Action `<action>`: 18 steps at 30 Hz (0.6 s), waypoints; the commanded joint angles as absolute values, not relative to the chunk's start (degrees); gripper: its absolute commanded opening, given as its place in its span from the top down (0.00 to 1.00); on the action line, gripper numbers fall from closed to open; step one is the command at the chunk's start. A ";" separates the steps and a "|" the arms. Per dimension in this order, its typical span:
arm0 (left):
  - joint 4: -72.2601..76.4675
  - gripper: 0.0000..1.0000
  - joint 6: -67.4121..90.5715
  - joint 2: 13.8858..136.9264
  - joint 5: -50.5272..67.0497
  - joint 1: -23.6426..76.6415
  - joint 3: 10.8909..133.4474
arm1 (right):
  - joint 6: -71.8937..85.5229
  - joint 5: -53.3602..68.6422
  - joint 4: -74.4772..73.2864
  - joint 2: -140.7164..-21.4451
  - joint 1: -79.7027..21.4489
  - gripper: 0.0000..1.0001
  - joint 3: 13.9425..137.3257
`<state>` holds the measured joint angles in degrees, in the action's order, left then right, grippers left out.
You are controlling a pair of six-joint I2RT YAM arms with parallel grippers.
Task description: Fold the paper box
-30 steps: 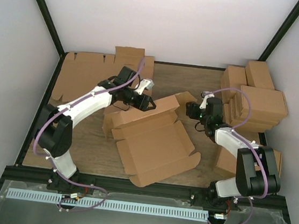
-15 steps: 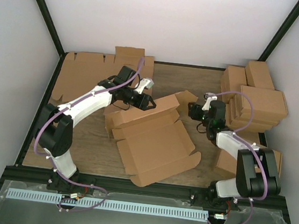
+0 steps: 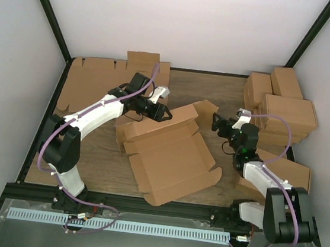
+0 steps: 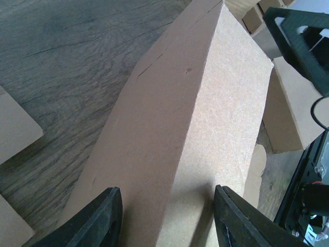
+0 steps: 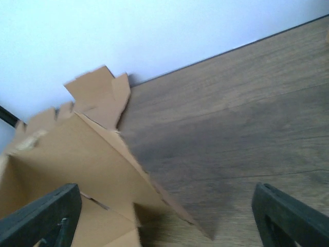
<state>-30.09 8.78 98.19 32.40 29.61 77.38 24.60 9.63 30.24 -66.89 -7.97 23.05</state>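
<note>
The paper box (image 3: 170,160) lies half formed in the middle of the table, its base flat and its back wall raised. My left gripper (image 3: 166,115) is half open astride that raised, folded-over back wall, and in the left wrist view the cardboard (image 4: 205,128) fills the space between the black fingers (image 4: 97,216). My right gripper (image 3: 216,122) stands wide open just right of the box's right end flap (image 3: 205,111) and touches nothing. In the right wrist view the box's corner (image 5: 61,159) sits at the left, with bare wood between the fingertips (image 5: 293,216).
A pile of flat notched cardboard sheets (image 3: 98,77) lies at the back left. Several closed brown cartons (image 3: 286,110) are stacked at the back right, with another carton (image 3: 284,173) beside the right arm. White walls and black frame posts enclose the table.
My right gripper has opened wide and drawn back a little to the right, away from the box's end flap. The left gripper and the box have not moved.
</note>
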 commanded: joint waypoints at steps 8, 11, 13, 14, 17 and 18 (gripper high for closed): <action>-31.01 0.49 8.35 100.14 30.91 29.24 77.56 | 22.31 20.23 36.06 -78.84 -5.45 0.29 29.06; -30.64 0.49 8.57 100.33 32.41 29.27 77.87 | 20.96 19.29 36.98 -80.93 -5.45 0.27 30.22; -30.53 0.49 8.61 100.38 32.60 29.29 78.08 | 19.42 19.78 38.32 -82.23 -5.45 0.29 30.72; -30.57 0.49 8.61 100.37 32.62 29.25 78.13 | 18.30 20.69 38.92 -83.04 -5.47 0.32 31.03; -30.73 0.49 8.53 100.53 32.49 29.29 78.30 | 15.94 21.48 39.13 -84.87 -5.45 0.39 32.38; -30.88 0.49 8.53 100.59 32.52 29.27 78.43 | 15.01 22.36 38.94 -85.43 -5.44 0.43 32.84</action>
<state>-30.06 8.80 98.52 33.47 29.56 77.54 19.86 19.90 36.47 -83.46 -5.80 29.56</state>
